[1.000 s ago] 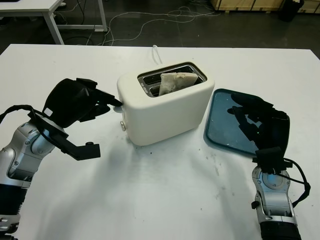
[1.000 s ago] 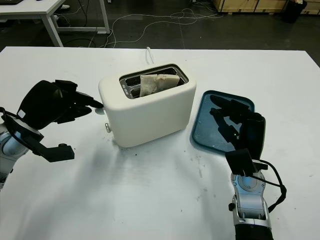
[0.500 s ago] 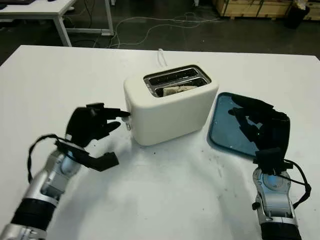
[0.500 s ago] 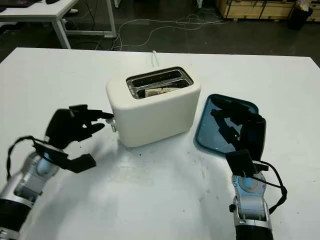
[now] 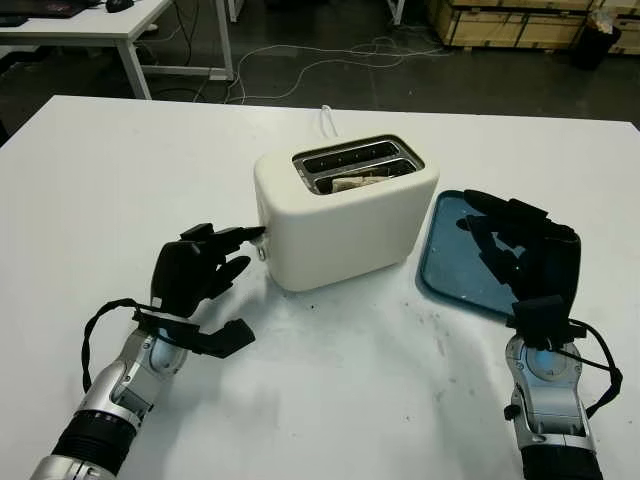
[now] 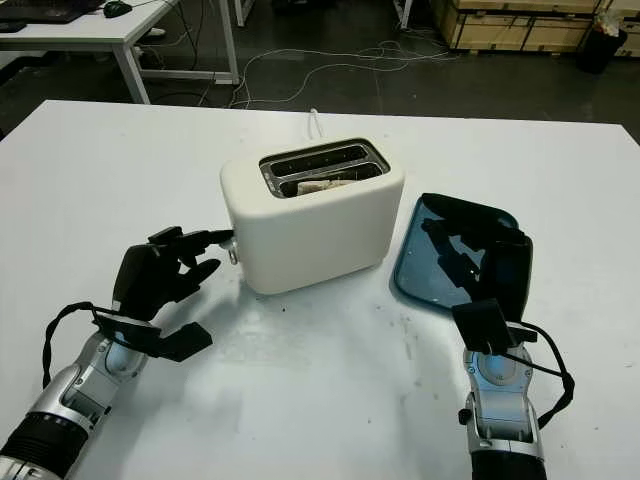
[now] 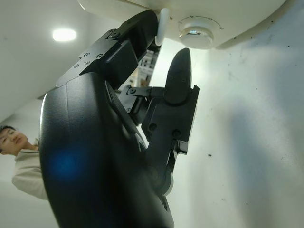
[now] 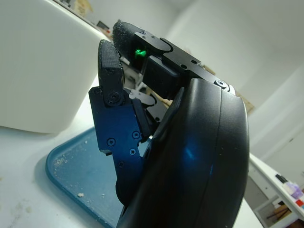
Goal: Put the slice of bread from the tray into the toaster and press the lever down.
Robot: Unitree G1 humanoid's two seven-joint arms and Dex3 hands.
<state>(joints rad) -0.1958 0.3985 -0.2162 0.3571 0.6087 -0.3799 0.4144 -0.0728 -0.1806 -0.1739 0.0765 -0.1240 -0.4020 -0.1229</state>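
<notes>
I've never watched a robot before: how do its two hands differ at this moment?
The left hand reaches a fingertip to the toaster's lever; the right hand hovers over the blue tray, touching nothing. The left hand is low by the table; the right hand is raised. Both are black and hold nothing.

I see two matching arms. The left three-finger hand [image 5: 195, 275] has a glossy black moulded shell and blocky, jointed black fingers [image 7: 176, 78] fastened with small round screws. Its forearm is a silver metal cylinder [image 5: 135, 365] ending in a ribbed black collar [image 5: 88, 440]. A thin black cable [image 5: 92, 325] loops out from the wrist and back to the forearm.

The right three-finger hand [image 5: 525, 255] has the same black shell. A small green light [image 8: 138, 52] glows near one fingertip. Its silver wrist housing [image 5: 545, 385] carries a round joint cap, and a black cable [image 5: 605, 375] arcs beside it.
</notes>
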